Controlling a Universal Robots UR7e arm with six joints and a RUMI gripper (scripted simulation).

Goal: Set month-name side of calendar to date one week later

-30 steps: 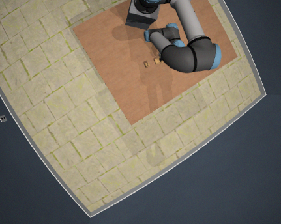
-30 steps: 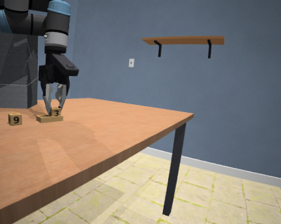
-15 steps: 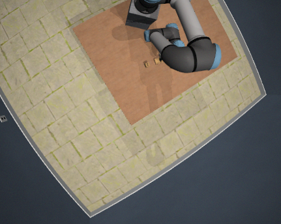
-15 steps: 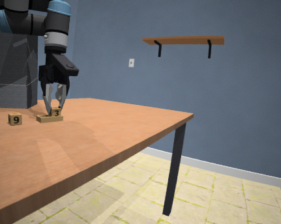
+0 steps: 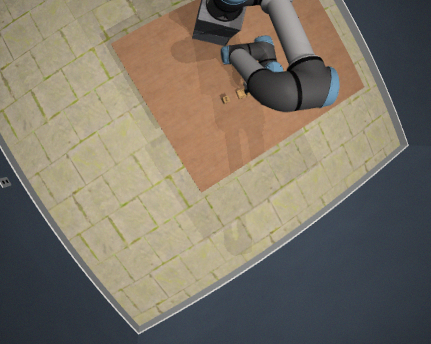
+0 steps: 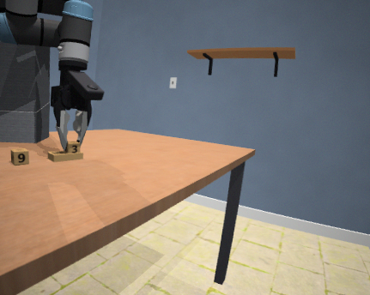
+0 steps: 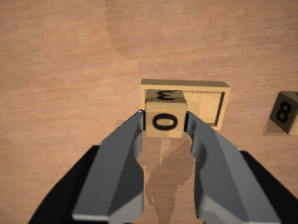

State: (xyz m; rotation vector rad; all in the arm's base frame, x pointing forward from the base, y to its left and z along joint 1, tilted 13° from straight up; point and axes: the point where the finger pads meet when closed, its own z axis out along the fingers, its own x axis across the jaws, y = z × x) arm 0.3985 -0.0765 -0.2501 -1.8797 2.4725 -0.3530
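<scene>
My gripper [image 7: 163, 112] is shut on a small wooden number cube [image 7: 165, 114] at the left end of the wooden tray [image 7: 192, 100]. The cube's top face reads 0 in the wrist view, and its side face reads 3 in the exterior view [image 6: 74, 148]. It sits in the tray [image 6: 65, 155] or just above its floor; I cannot tell which. A second cube [image 6: 20, 156] rests on the table outside the tray, showing 9 in the exterior view and 8 in the wrist view [image 7: 285, 112]. The right slot of the tray is empty.
The robot's grey base block [image 6: 14, 90] stands behind the tray. The table's edge [image 6: 160, 193] runs along the front and right. A wall shelf [image 6: 241, 53] hangs far off. In the top view the arm's elbow [image 5: 291, 82] covers the gripper.
</scene>
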